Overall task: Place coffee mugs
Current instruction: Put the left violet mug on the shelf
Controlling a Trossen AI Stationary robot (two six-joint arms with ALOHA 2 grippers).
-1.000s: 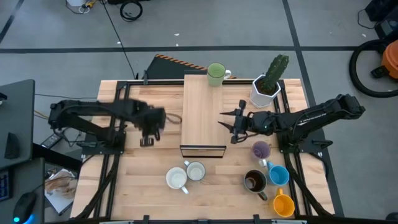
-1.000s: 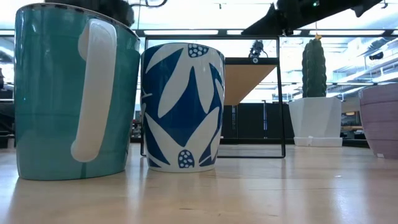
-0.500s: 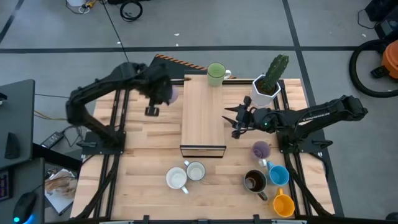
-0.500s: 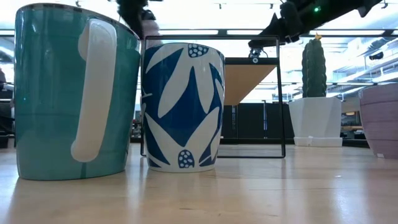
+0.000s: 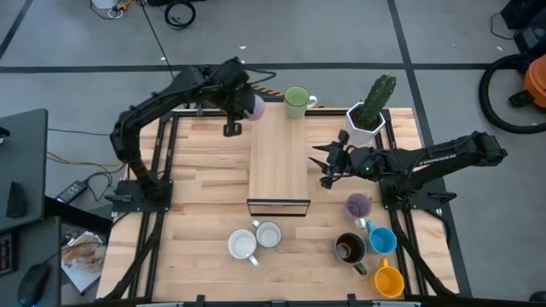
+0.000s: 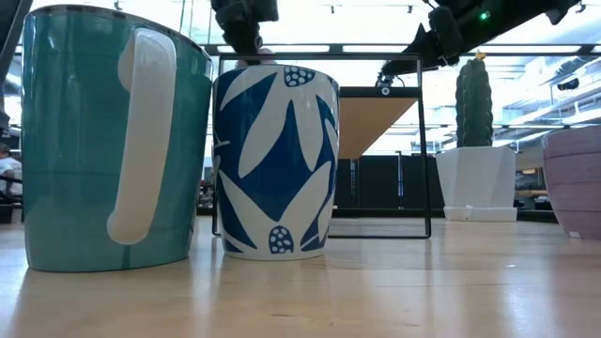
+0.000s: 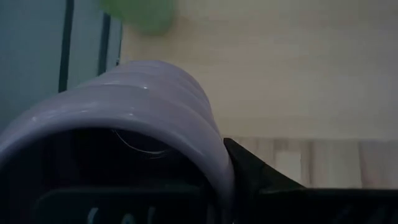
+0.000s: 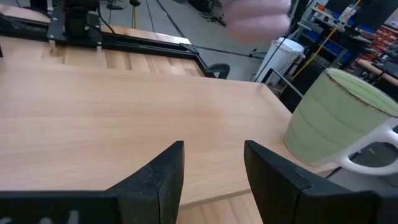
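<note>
left wrist view: lilac mug hiding claw

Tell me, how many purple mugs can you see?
2. One lilac mug is held in the left claw at the raised board's far end; the other lilac mug stands near the blue mug.

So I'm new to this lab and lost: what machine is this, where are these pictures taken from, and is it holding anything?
Two dark robot arms work at a wooden table. One picture looks straight down, one sits at tabletop height, and one comes from each wrist. The left gripper is shut on a lilac mug, held by the raised shelf's far left corner, near a green mug standing there. The right gripper waits beside the shelf, fingers open and empty. Six more mugs stand at the table's near side, and a cactus pot at the far right.
</note>
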